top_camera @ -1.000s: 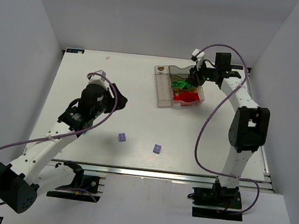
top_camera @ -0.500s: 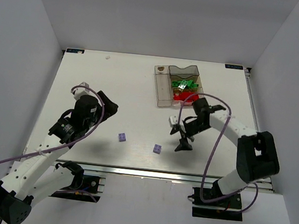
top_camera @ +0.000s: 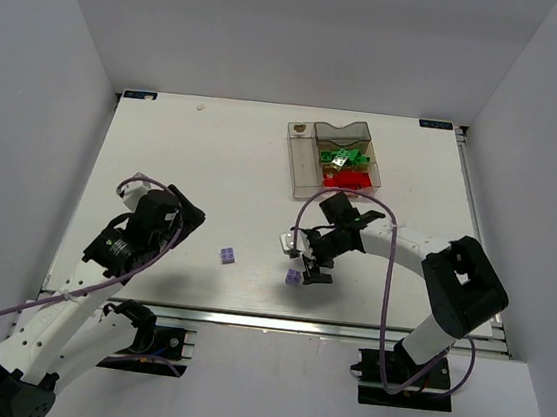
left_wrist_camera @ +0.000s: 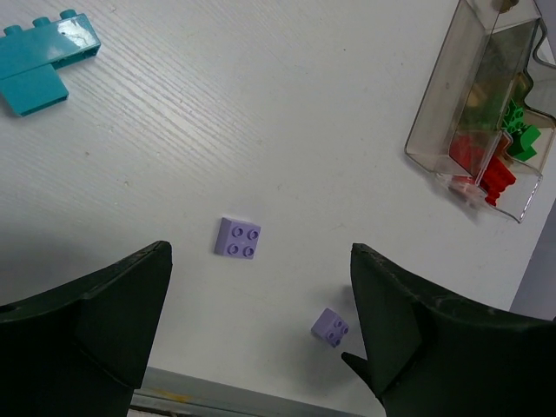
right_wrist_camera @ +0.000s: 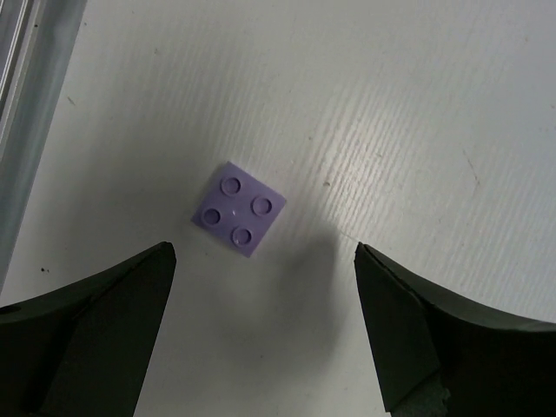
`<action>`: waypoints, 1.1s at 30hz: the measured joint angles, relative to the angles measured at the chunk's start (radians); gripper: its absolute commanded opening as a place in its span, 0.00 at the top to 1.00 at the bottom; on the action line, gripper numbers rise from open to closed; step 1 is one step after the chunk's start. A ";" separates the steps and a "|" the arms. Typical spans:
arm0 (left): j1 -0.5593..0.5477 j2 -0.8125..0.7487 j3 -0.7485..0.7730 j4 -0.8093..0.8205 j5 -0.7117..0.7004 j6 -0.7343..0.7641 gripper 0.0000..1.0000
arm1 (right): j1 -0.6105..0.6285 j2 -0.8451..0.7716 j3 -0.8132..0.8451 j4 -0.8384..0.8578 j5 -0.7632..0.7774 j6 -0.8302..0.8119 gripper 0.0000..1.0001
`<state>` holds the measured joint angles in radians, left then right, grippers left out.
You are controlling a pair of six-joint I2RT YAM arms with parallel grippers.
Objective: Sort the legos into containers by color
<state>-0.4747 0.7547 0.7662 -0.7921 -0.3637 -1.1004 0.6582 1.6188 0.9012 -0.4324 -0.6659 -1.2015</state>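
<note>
Two lilac legos lie on the white table, one on the left (top_camera: pixel 227 255) and one on the right (top_camera: pixel 293 277). My right gripper (top_camera: pixel 305 263) is open and empty, just above the right lilac lego, which lies ahead of the open jaws in the right wrist view (right_wrist_camera: pixel 239 210). My left gripper (top_camera: pixel 189 216) is open and empty, left of both. The left wrist view shows both lilac legos (left_wrist_camera: pixel 238 238) (left_wrist_camera: pixel 331 327) and a teal lego (left_wrist_camera: pixel 43 61). The clear containers (top_camera: pixel 307 161) hold green legos (top_camera: pixel 343 157) and red legos (top_camera: pixel 348 179).
The containers also show at the top right of the left wrist view (left_wrist_camera: pixel 434 130). A metal rail (top_camera: pixel 266 320) runs along the table's near edge, close to the right lilac lego. Grey walls close in the table's sides and back.
My right arm has swung from over the containers down to the right lilac lego near the front edge. My left arm has drawn back toward the near left.
</note>
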 measured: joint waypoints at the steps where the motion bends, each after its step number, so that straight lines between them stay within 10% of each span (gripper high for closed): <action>1: 0.000 -0.007 -0.003 -0.005 0.000 -0.005 0.07 | 0.009 0.002 0.000 0.006 0.007 0.006 0.12; 24: 0.000 -0.004 -0.030 -0.010 0.001 -0.026 0.07 | 0.167 0.010 -0.037 0.181 0.312 0.377 0.38; 29: 0.000 0.006 -0.040 -0.001 0.005 -0.026 0.07 | 0.174 0.010 -0.042 0.205 0.346 0.447 0.53; 33: 0.000 0.025 -0.040 0.014 0.013 -0.025 0.07 | 0.175 0.010 -0.046 0.215 0.340 0.478 0.83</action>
<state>-0.4747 0.7799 0.7258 -0.7780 -0.3504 -1.1255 0.8333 1.6283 0.8555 -0.2176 -0.3256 -0.7235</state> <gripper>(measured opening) 0.928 0.414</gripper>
